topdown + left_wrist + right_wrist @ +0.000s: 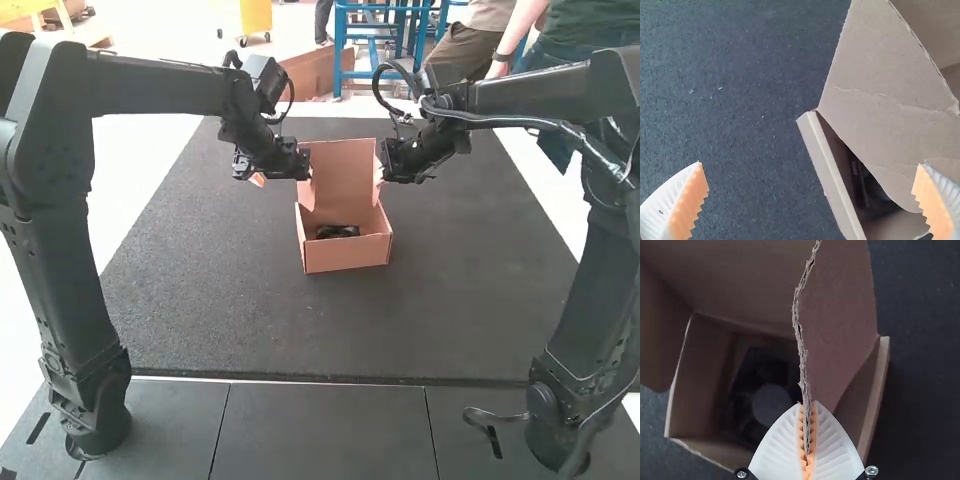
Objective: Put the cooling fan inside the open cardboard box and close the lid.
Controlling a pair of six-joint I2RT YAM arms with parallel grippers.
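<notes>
Right gripper [807, 411] is clamped tight on the torn edge of the right side flap [840, 330], ribbed white fingers pinching the corrugated board between their orange pads. Left gripper [809, 167] hangs wide open with nothing in it, one finger just beside the left side flap [880, 100], the other out over the black mat [200, 280]. And the cooling fan [767, 402] is in already, lying flat on the floor of the cardboard box [345, 250], lid [345, 165] standing upright behind. That board looks light and stiff but creases easily, and the small box would likely skid if pushed from one side. Best hold is probably low on each flap near its fold, both sides folding in together.
</notes>
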